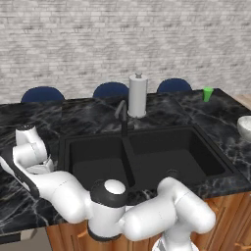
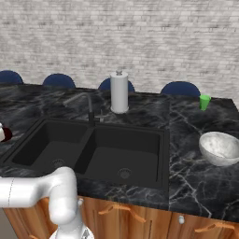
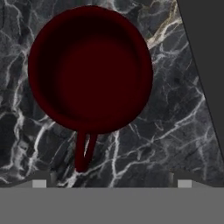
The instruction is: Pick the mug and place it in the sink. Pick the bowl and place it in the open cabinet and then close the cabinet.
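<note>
Right under my claw point(image 3: 112, 181), whose jaws stand wide and grip nothing, the mug point(image 3: 90, 70) sits upright on the desk point(image 3: 166, 127) left of the sink point(image 1: 147, 154), not yet lifted, while the bowl point(image 2: 219, 147) waits right of it, so every step remains

The sink point(image 2: 100, 149) is set in the counter point(image 2: 196, 177); the bowl point(image 2: 219, 148) sits right of it, the mug point(image 3: 89, 70) left.
</note>
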Tool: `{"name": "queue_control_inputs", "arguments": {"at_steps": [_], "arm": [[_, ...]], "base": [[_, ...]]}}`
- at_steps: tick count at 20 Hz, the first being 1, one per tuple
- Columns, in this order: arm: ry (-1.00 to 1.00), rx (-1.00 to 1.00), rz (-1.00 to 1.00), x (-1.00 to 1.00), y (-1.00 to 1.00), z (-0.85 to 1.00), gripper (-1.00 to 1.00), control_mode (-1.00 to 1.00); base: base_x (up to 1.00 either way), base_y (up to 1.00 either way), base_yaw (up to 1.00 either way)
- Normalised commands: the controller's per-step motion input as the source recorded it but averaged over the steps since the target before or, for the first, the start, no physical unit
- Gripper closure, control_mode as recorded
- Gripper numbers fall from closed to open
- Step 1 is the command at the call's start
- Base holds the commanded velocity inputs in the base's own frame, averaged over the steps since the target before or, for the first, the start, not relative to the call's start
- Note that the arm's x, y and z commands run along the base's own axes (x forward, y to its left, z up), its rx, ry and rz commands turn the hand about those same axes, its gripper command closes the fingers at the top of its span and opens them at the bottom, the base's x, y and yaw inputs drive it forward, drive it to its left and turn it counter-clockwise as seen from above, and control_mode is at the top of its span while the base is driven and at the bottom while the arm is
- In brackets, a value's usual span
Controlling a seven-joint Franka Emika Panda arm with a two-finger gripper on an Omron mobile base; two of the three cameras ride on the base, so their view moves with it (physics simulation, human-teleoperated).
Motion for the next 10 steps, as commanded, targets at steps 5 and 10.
{"name": "queue_control_inputs", "arguments": {"at_steps": [5, 10], "arm": [[0.00, -0.01, -0.02, 0.14, 0.16, -0.08, -1.00, -1.00], [0.00, 0.00, -0.02, 0.07, -0.01, -0.11, -1.00, -1.00]], "base": [[0.00, 0.00, 0.00], [0.00, 0.00, 0.00]]}}
